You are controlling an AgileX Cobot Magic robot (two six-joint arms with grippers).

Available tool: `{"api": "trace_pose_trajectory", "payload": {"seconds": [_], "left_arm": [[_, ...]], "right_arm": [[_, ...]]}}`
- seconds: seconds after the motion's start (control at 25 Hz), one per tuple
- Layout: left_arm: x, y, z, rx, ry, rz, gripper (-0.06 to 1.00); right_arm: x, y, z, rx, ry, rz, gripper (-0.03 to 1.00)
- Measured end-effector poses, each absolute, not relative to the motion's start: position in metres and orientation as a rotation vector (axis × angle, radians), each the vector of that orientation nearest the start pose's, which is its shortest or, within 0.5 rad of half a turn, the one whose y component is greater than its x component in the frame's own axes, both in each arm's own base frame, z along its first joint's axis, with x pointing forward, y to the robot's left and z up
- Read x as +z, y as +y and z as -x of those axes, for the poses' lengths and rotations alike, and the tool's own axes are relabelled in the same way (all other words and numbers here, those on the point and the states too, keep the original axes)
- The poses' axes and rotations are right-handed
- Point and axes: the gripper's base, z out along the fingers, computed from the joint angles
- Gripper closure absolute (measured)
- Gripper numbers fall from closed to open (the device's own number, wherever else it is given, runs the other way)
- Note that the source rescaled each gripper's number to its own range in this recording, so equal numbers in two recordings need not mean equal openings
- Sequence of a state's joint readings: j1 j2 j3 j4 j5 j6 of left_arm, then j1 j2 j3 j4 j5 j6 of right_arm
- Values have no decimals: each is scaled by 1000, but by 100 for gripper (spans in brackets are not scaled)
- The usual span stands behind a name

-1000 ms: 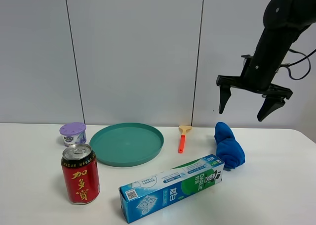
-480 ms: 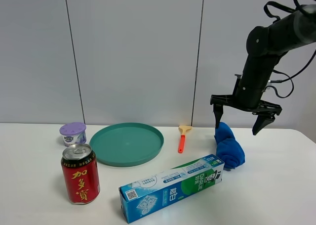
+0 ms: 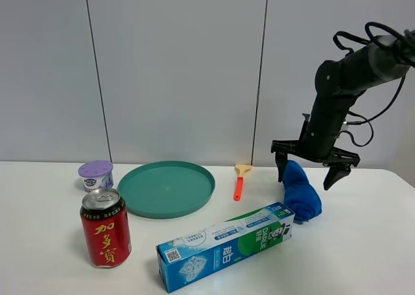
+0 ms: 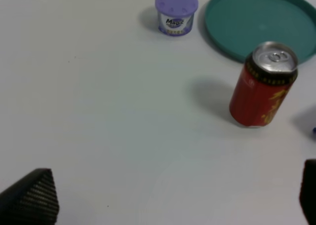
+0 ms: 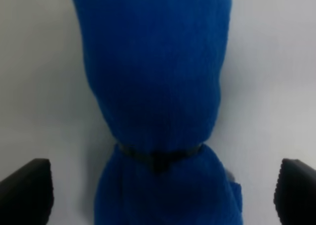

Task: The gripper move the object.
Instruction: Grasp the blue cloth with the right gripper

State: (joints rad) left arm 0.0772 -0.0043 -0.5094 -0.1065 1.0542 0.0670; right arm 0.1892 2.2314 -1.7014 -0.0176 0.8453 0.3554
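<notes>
The right gripper is held spread wide above the white table, at the right rear of the layout in the exterior high view; one finger is placed on each side of the far end of the blue cloth bundle. In the right wrist view the gripper is seen with both fingertips at the frame edges; the bundle is centred between them, and bare table is visible on either side, so no contact with the cloth is made. A dark band is wrapped around the bundle near the fingertips. Whether the fingertips rest on the table cannot be told.

The bundle lies lengthwise, with its near end close against the right end of the toothpaste box; contact there cannot be confirmed. An orange-handled scraper lies to the left of the bundle, between it and the teal plate.

The left gripper is likewise held wide apart, with nothing between its fingers; it is positioned over bare table, well apart from the red drink can. The can stands upright just beside the plate rim; a purple-lidded tub stands beyond it, also beside the plate.
</notes>
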Motion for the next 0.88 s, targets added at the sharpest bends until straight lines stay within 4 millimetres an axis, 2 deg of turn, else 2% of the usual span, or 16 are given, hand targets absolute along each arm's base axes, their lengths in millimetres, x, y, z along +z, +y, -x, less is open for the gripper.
{"api": "trace_pose_trajectory", "payload": {"seconds": [0.2, 0.52, 0.6, 0.72, 0.84, 0.88], "left_arm": [[281, -9, 6, -36, 2020, 5, -6], [281, -9, 6, -36, 2020, 5, -6], [281, -9, 6, -36, 2020, 5, -6], [281, -9, 6, -36, 2020, 5, -6], [281, -9, 6, -36, 2020, 5, -6], [281, -9, 6, -36, 2020, 5, -6]], "right_arm": [[126, 87, -458, 76, 2891, -226, 14], [113, 89, -463, 106, 2867, -239, 16], [112, 89, -463, 106, 2867, -239, 21], [112, 89, -463, 106, 2867, -239, 46], [112, 89, -463, 104, 2874, -239, 83], [111, 88, -462, 101, 2882, -240, 92]]}}
